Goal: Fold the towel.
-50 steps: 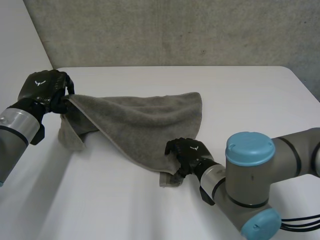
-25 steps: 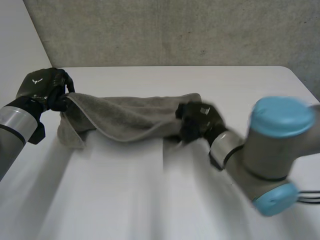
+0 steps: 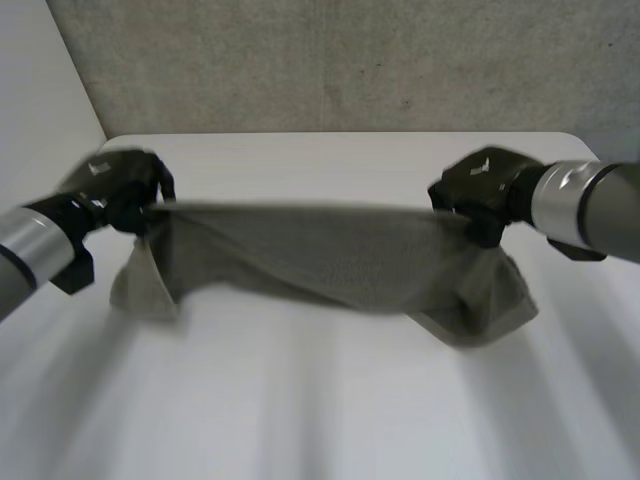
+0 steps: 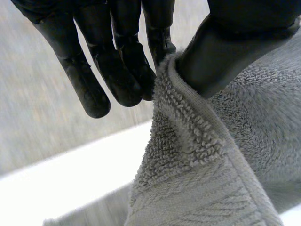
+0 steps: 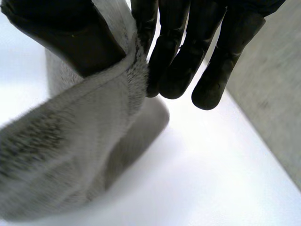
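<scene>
The grey towel (image 3: pixel 330 255) is held stretched across the middle of the white table (image 3: pixel 320 400), with open tabletop before and behind it, its upper edge pinched between thumb and fingers at one end by the left hand (image 3: pixel 122 185) and at the other by the right hand (image 3: pixel 487 190).

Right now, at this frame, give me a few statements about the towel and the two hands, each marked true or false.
1. The left hand pinches the towel between its thumb and fingers. True.
2. The towel lies flat and untouched on the table. False: it is held up and stretched between both hands, with its ends hanging down to the table.
3. The right hand pinches the towel's other end. True.
4. The two hands are side by side at the towel's middle. False: they are far apart, one at each end.
</scene>
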